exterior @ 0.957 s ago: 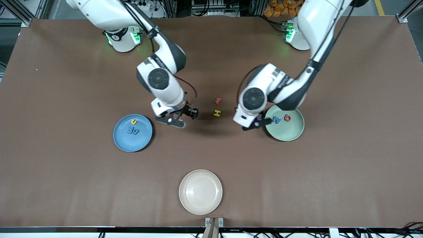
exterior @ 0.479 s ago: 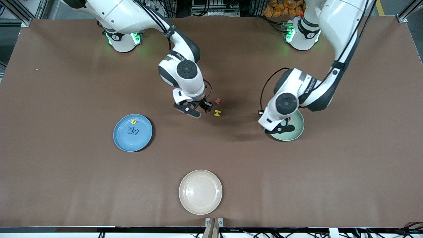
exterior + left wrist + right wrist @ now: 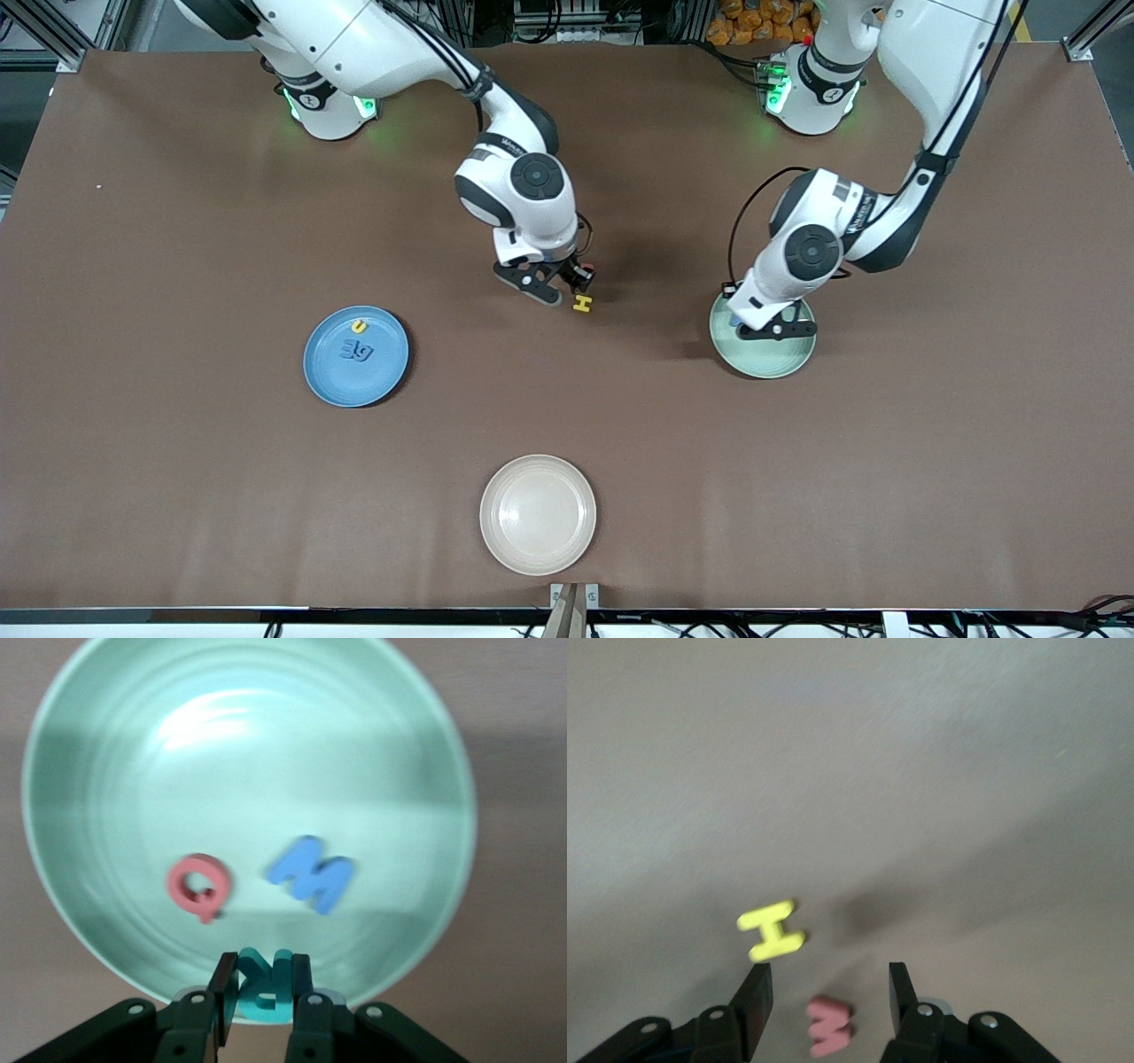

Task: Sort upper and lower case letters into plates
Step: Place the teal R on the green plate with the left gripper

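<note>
My left gripper (image 3: 263, 992) is shut on a teal letter R (image 3: 263, 985) and hangs over the rim of the pale mint green plate (image 3: 780, 359). A red Q (image 3: 199, 887) and a blue M (image 3: 312, 873) lie in that plate (image 3: 266, 753). My right gripper (image 3: 830, 990) is open just above the table, and a red letter (image 3: 830, 1026) lies between its fingers (image 3: 756, 992). A yellow H (image 3: 582, 304) lies beside that letter and shows in the right wrist view too, as the yellow H (image 3: 772, 929). The blue plate (image 3: 390, 377) holds a yellow letter (image 3: 358, 326) and blue letters (image 3: 357, 352).
A cream-white plate (image 3: 538, 514) sits near the table's front edge, nearer to the front camera than everything else. Brown table (image 3: 177, 496) lies bare around the plates.
My right gripper has moved a short way to the two loose letters in the middle. My left gripper has carried the teal letter over the mint plate.
</note>
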